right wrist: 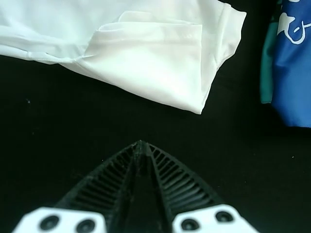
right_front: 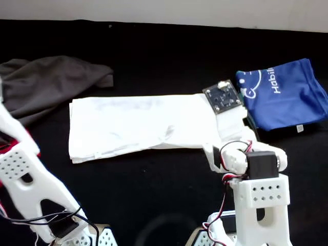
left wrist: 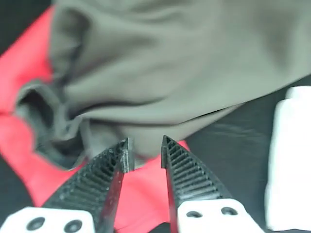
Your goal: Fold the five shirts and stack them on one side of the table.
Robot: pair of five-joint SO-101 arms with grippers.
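White shirt [right_front: 138, 125] lies flat in the middle of the high view, a long strip running left to right on the black table [right_front: 154, 46]. It looks partly folded, i.e. narrow but not short yet. Its right end sits mid-right of the frame, just beside the blue shirt [right_front: 284, 95]. That one is folded up at the upper right, w/ a bit of green cloth [right wrist: 266, 73] peeking out under it.

Right gripper [right wrist: 141, 145] is pinched shut w/ nothing in it. It hangs over bare table, & the white shirt's right-end corner lies just ahead of the tips, near but not touching. So the right arm is the close one for that end.

Left gripper [left wrist: 146, 150] has a narrow gap btw its jaws & holds nothing. It hangs over the grey shirt [left wrist: 160, 68], a crumpled heap at the upper left of the high view, w/ a red shirt [left wrist: 24, 131] under it. The white shirt's left end is near that heap but apart from it.

My guess: the next fold goes the long way, end to end, so the strip gets short. For that the right gripper has to open first, then go fwd to the corner. The left end is nearer the left arm, but that gripper sits over the grey heap, not the white shirt.
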